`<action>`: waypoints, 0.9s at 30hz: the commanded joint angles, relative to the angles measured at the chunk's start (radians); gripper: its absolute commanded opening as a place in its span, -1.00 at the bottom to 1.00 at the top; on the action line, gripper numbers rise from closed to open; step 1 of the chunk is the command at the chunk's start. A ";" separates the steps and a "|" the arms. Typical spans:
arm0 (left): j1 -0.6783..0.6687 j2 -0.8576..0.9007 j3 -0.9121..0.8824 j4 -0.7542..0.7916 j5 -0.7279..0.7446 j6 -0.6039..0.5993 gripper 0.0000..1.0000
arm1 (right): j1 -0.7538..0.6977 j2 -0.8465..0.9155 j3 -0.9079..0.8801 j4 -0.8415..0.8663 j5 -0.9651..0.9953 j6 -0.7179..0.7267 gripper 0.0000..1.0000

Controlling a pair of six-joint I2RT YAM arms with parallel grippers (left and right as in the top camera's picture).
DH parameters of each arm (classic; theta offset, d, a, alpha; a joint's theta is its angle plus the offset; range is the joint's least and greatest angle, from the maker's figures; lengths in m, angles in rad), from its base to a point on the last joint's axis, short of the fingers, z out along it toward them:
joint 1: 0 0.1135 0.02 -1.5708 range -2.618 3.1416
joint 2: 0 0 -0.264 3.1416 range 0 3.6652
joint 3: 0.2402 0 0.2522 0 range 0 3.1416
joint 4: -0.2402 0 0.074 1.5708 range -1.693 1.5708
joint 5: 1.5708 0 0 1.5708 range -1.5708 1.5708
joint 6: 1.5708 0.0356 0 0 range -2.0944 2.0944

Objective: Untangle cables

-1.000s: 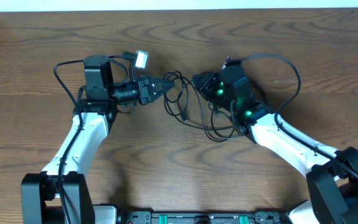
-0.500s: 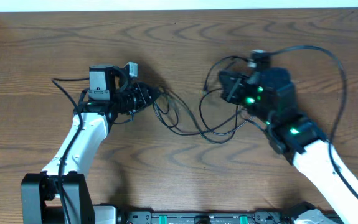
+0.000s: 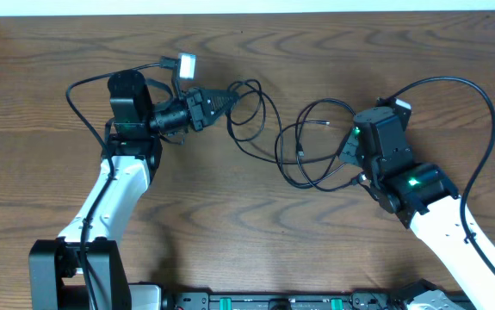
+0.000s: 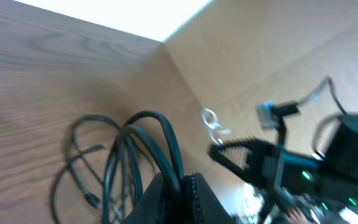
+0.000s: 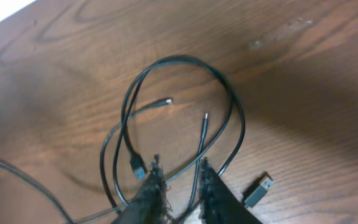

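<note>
Since a second ago the two grippers have been drawn apart. They were nearly tip to tip at the upper centre of the overhead view, and the black cables (image 5: 179,58) are now spread across the wooden table (image 3: 230,241) between them.

At upper left of the overhead view the left gripper (image 4: 180,180) is seen pointing right, its fingers pressed together on a bunch of black strands that arch up out of them.

At mid right the right gripper (image 5: 180,165) is seen with its fingers narrowly parted. No strand runs through the gap.

Ahead of it a large loop lies flat on the wood, with two free ends inside it. A USB plug (image 5: 261,186) is noted at lower right of the right wrist view, near the fingers.
</note>
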 commanded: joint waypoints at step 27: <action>0.002 0.002 0.013 0.974 0.134 -0.746 -0.81 | 0.005 0.464 0.001 0.399 -0.377 -0.005 0.08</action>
